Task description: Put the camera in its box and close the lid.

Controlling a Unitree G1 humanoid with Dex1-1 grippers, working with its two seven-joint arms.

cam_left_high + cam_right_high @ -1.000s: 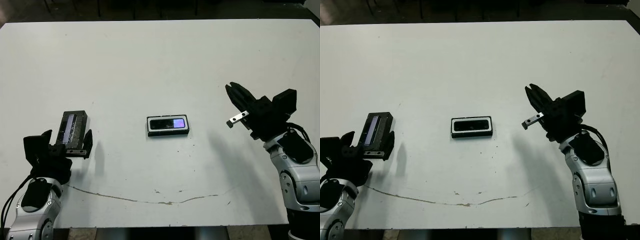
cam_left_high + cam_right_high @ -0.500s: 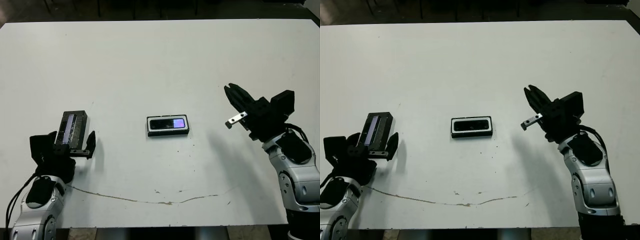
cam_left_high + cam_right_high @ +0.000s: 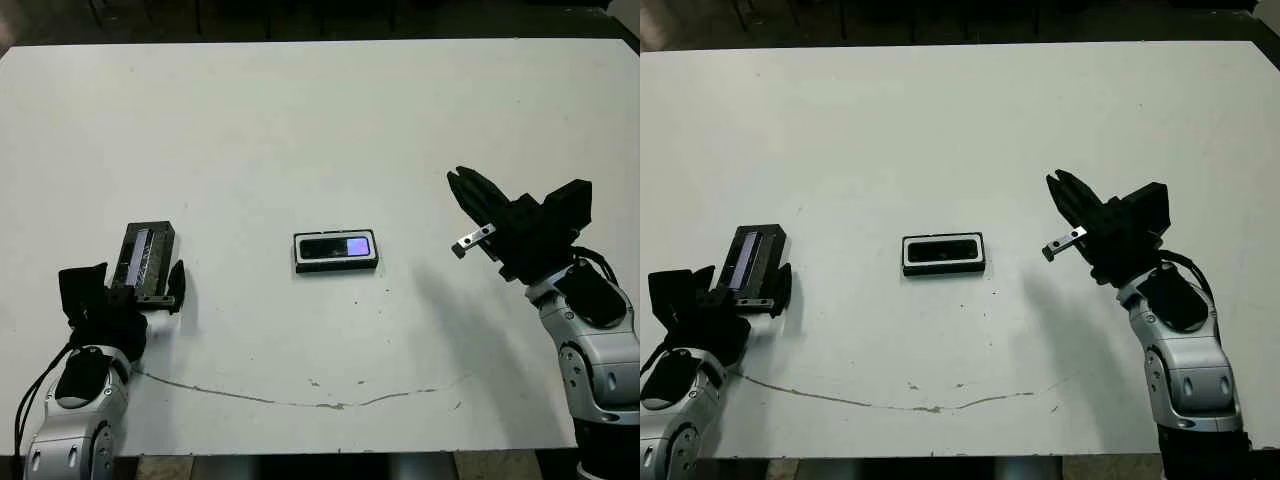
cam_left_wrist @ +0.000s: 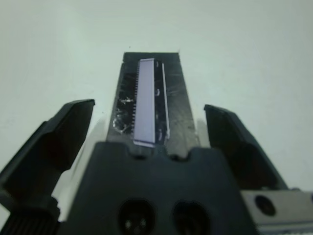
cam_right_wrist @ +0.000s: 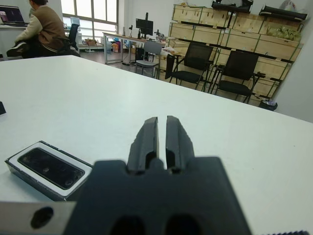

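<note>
A white table (image 3: 320, 120) fills the head views, scuffed by a thin brown line near its front edge; at its middle the box (image 3: 337, 252) sits with the camera (image 3: 338, 246) already lying inside, its glossy face showing blue-purple; the lid (image 3: 144, 262) lies well apart at the left, and the left gripper (image 3: 140, 297) sits at its near end; the right gripper (image 3: 470, 195) hovers to the right of the box, holding nothing.

In the left wrist view, the left gripper's fingers (image 4: 61, 132) are spread wide on either side of the lid (image 4: 149, 107), seemingly not yet clamped; the step in hand looks like grasping the lid; next it must pinch, lift, carry and align it over the box.

In the right wrist view, the right gripper's fingers (image 5: 146, 139) are pressed together; the box (image 5: 48, 169) lies beside them; beyond the table are desks, chairs, wooden crates and a seated person (image 5: 41, 29).
</note>
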